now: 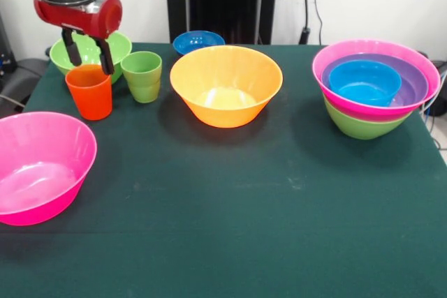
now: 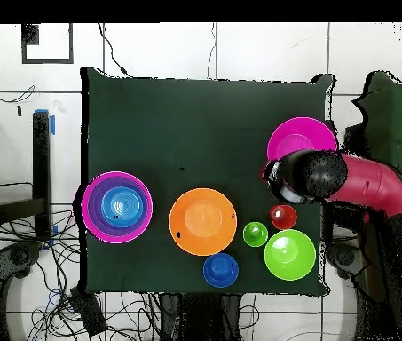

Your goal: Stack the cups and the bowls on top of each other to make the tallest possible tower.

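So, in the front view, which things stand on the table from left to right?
Pink bowl → orange-red cup with the gripper near it → light green cup → orange bowl → the tower.

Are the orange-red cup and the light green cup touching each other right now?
Apart. The front view shows a dark strip of table between the orange-red cup and the light green cup.

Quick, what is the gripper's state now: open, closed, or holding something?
Gripper: open, fingers higher than the rim of the orange-red cup, not yet closed on it.
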Controlling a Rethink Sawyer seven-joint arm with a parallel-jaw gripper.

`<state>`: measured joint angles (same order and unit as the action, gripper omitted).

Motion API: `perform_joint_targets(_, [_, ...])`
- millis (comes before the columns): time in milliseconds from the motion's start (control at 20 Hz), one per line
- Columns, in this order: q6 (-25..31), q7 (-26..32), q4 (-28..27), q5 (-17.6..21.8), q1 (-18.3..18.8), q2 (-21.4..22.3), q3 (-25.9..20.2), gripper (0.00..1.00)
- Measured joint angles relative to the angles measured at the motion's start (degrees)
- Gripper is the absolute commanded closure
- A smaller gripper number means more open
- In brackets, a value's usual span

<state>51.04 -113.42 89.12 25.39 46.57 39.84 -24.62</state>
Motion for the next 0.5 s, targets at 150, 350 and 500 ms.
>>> perform_joint_targets(150, [0.0, 0.0, 0.3, 0.0, 0.1, -0.3, 0.0, 0.0])
perform_joint_targets(350, [0.0, 0.0, 2.0, 0.0, 0.5, -1.0, 0.0, 0.0])
perform_joint_targets(500, [0.0, 0.0, 3.1, 0.0, 0.6, -1.4, 0.0, 0.0])
